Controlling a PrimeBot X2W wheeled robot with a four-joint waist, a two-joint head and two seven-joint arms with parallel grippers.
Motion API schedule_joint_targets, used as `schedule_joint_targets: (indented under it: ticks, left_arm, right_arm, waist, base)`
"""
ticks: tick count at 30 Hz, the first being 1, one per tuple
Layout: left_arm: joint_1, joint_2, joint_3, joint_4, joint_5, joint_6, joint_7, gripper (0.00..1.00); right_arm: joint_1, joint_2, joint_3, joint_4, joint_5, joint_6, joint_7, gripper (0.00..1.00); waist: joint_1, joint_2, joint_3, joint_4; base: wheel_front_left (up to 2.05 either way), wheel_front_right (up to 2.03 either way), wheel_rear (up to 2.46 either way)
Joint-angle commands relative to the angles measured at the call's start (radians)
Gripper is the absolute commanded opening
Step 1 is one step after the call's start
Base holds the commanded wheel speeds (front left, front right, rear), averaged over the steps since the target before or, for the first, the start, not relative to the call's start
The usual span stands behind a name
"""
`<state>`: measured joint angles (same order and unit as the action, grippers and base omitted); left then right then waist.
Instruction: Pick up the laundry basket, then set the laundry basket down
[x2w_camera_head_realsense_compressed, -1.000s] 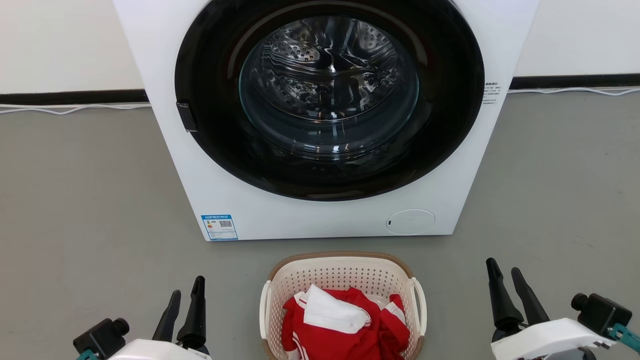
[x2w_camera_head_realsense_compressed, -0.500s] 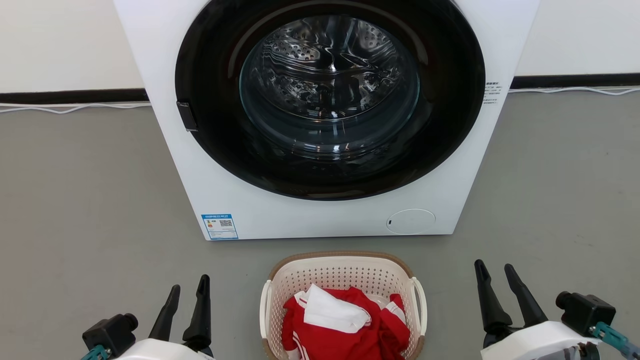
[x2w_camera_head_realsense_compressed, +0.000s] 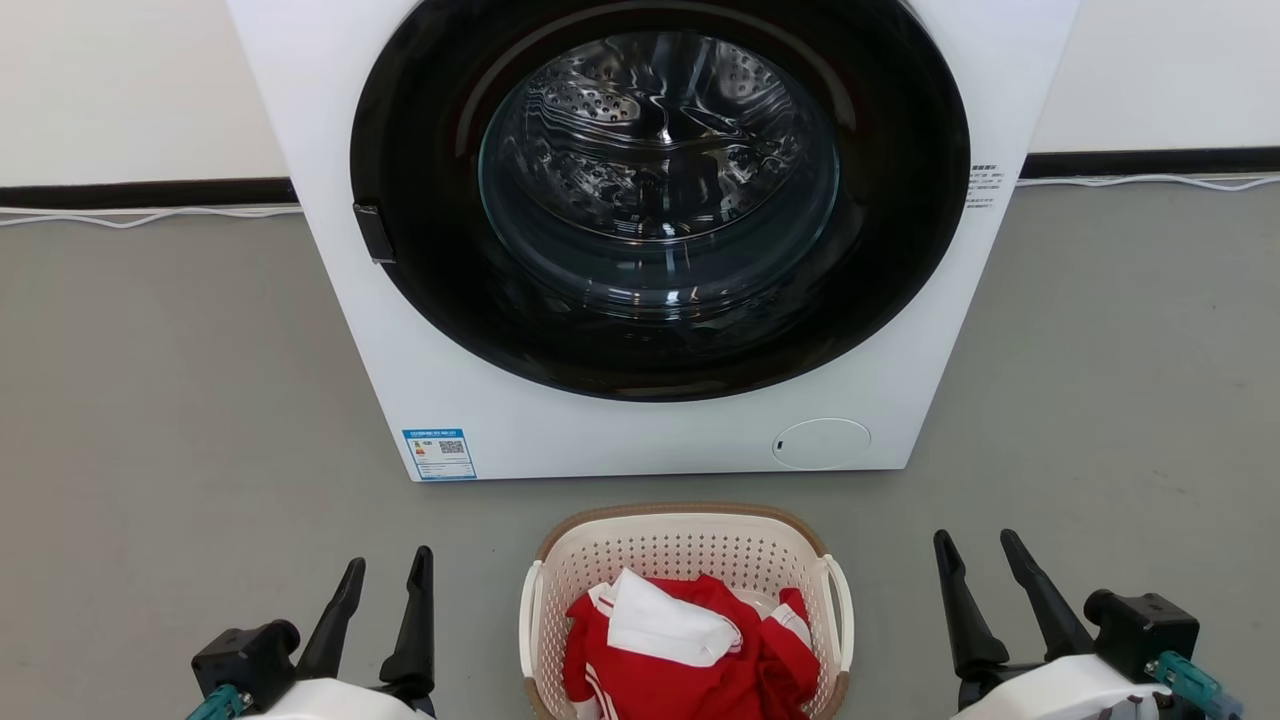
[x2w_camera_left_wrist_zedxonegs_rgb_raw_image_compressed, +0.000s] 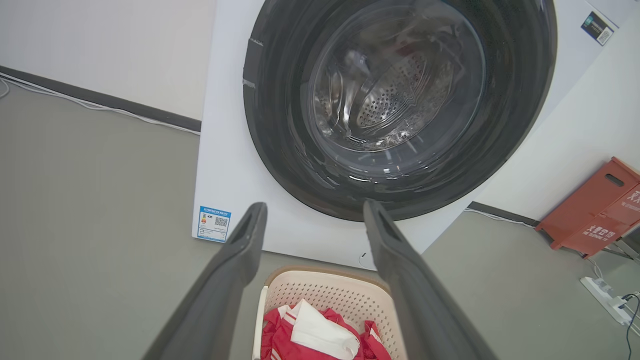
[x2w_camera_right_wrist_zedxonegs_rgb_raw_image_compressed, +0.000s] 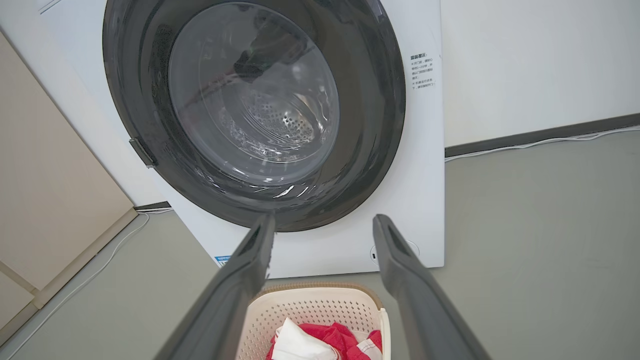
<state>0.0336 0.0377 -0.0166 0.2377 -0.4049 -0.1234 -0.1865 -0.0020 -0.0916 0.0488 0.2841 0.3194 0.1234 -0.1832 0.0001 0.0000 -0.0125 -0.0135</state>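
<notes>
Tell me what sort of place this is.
Probably a laundry area or utility room: a front-loading washer stands on a grey floor, with a laundry basket of red and white clothes before it.

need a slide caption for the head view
Both open, left gripper and right gripper flank the laundry basket of red and white clothes before a front-loading washer.
</notes>
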Motion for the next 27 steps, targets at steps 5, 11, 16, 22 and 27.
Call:
schedule_joint_targets:
  ticks: [5, 11, 16, 22, 27]
  left_arm:
    - [-0.018, 0.010, 0.015, -0.038, 0.071, 0.004, -0.027, 1.00]
    - [-0.016, 0.011, 0.014, -0.039, 0.138, 0.004, -0.045, 1.00]
    - [-0.016, 0.012, 0.011, -0.033, 0.185, 0.003, -0.060, 1.00]
    - [-0.019, 0.013, 0.010, -0.028, 0.241, 0.002, -0.075, 1.00]
    - [-0.016, 0.013, 0.011, -0.022, 0.238, 0.003, -0.075, 1.00]
  right_arm:
    - [-0.043, -0.007, 0.020, -0.011, -0.076, 0.006, -0.031, 1.00]
    - [-0.048, -0.008, 0.018, -0.007, -0.142, 0.007, -0.048, 1.00]
    - [-0.050, -0.008, 0.019, -0.005, -0.200, 0.007, -0.063, 1.00]
    - [-0.051, -0.005, 0.020, -0.001, -0.258, 0.007, -0.079, 1.00]
    - [-0.049, 0.000, 0.016, 0.004, -0.252, 0.007, -0.079, 1.00]
  waist:
    - [0.0000, 0.0000, -0.001, -0.003]
    - [0.0000, 0.0000, -0.002, -0.009]
    - [0.0000, 0.0000, -0.003, -0.013]
    - [-0.0001, 0.0000, -0.005, -0.017]
    - [-0.0001, 0.0000, -0.006, -0.019]
  base:
    - [0.00, 0.00, 0.00]
    - [0.00, 0.00, 0.00]
    - [0.00, 0.00, 0.00]
    - [0.00, 0.00, 0.00]
    - [0.00, 0.00, 0.00]
